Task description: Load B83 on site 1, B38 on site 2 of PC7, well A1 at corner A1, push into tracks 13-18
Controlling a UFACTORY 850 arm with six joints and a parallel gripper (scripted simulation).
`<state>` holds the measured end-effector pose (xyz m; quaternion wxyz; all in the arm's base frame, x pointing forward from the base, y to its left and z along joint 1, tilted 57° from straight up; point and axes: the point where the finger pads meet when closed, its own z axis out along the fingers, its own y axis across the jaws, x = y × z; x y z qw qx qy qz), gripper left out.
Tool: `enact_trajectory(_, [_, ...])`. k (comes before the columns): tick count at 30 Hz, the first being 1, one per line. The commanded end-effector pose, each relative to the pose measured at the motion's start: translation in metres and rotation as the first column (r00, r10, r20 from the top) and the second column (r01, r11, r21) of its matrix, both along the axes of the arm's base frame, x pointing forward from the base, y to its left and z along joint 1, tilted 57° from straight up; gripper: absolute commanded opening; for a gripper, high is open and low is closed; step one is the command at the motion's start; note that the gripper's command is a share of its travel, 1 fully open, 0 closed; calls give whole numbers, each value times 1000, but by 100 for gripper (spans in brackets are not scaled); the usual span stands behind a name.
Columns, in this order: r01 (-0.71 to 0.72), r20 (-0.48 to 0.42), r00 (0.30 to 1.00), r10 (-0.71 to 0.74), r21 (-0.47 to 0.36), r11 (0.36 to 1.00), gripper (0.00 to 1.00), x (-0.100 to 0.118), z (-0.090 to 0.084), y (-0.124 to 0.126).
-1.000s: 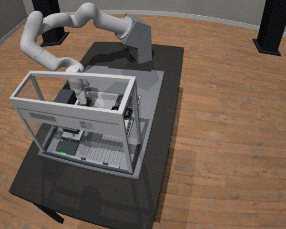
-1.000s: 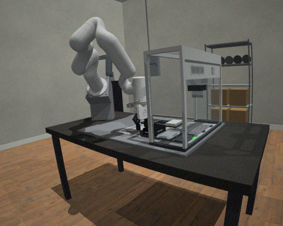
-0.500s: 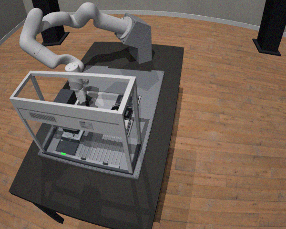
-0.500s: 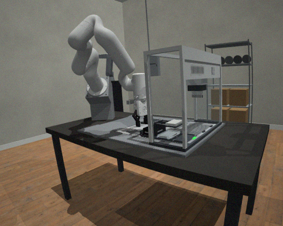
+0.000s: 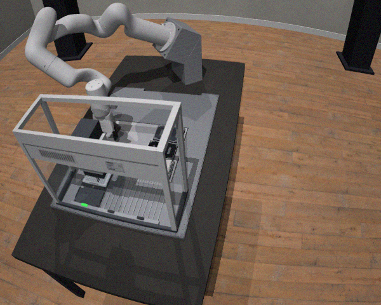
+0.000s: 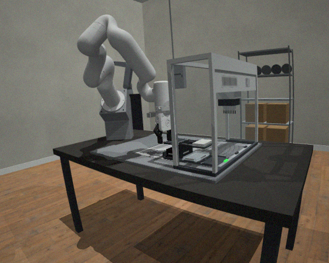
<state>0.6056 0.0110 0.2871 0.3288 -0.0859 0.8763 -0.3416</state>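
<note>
PC7: you find the dark carrier [image 6: 187, 154] pushed in under the instrument frame [image 6: 213, 113], on the side nearest the exterior camera; its black handle end [image 6: 168, 154] sticks out past the frame's front post.
Lamp: a green lamp [image 6: 226, 160] glows at the back of the deck, right behind the carrier; from the top it shows at [image 5: 84, 204].
Plates on carrier: you see a black deep block [image 6: 184, 147] next to the handle and a flat pale plate [image 6: 196, 156] just behind it, both lying level as far as you can tell. Corner marks are too small to read.
Other plate: a white plate [image 6: 202, 142] sits beyond the carrier, toward the far side of the frame; you cannot read its label.
Gripper: the gripper [image 6: 162, 136] hangs just outside the frame's front post, above the apron [image 6: 122, 151] and above the handle end, touching nothing. Its fingers [image 6: 159, 136] stand wide apart with nothing between them.
Room to move: in front of the frame you have open apron toward the arm's base [image 6: 118, 124]. The front post stands close beside the gripper on the frame side, and the top bar [image 5: 95, 141] crosses just over the wrist in the top view.
Rails: ribbed tracks [image 5: 134, 200] beside the carrier lie uncovered inside the frame.
</note>
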Motion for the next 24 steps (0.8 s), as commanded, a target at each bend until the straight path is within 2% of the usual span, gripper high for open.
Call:
enact_trajectory(1, [0,1,1000,0,0,1000,82,-5,5,5])
enact_trajectory(24, [0,1,1000,0,0,1000,82,-25,22,22])
